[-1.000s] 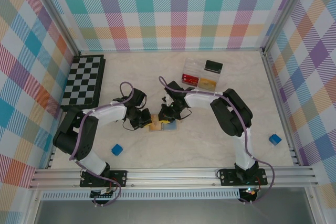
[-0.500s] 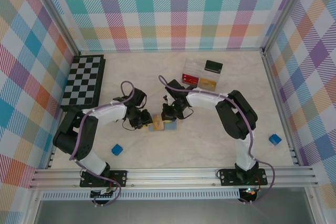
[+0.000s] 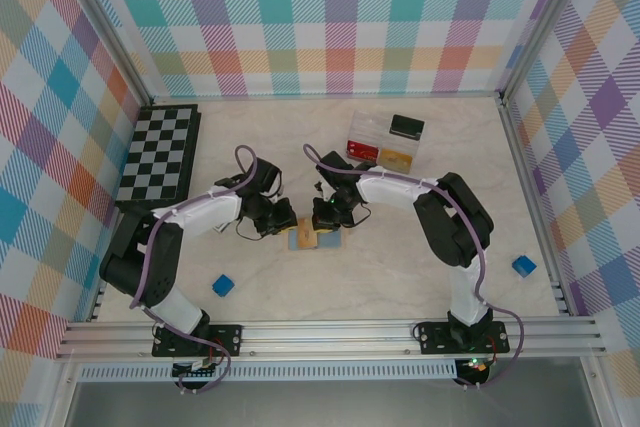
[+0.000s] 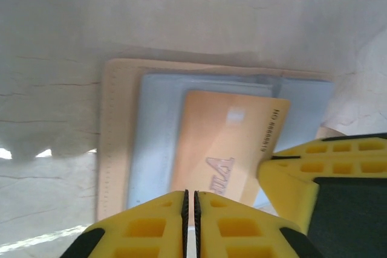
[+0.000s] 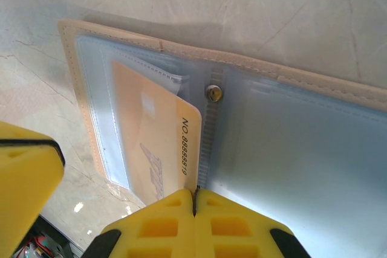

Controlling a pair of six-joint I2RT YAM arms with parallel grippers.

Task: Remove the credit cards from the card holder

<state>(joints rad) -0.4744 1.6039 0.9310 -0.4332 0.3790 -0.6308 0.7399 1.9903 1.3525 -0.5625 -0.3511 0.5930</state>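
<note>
I found the card holder [image 3: 312, 238] lying open, lining up, on the counter [image 3: 420, 267], with one tool at each side of it. From the left wrist view its tan border framed light blue pockets, and an orange credit card [image 4: 230, 143] with pale markings stuck part way out of a pocket toward the centre fold. The left tool [image 4: 188, 202] stood at the holder's left side, fingers drawn together to a hairline gap at the card's edge. I could not tell whether that edge was caught between them. The right tool [image 5: 195, 199] was fully closed over the holder's fold, near a metal snap stud [image 5: 212, 93]. The card's numbered edge ran down to the seam between its fingers, but I could not tell whether the card was pinched there. The two tools stood just beside each other across the card. A clear compartment box [image 3: 382, 142] sat beyond the holder, well apart from it. A chessboard [image 3: 158, 152] lay far to the holder's left. One blue cube [image 3: 222, 285] lay nearer than the holder and to its left, and a second blue cube [image 3: 523, 266] lay far to its right.
</note>
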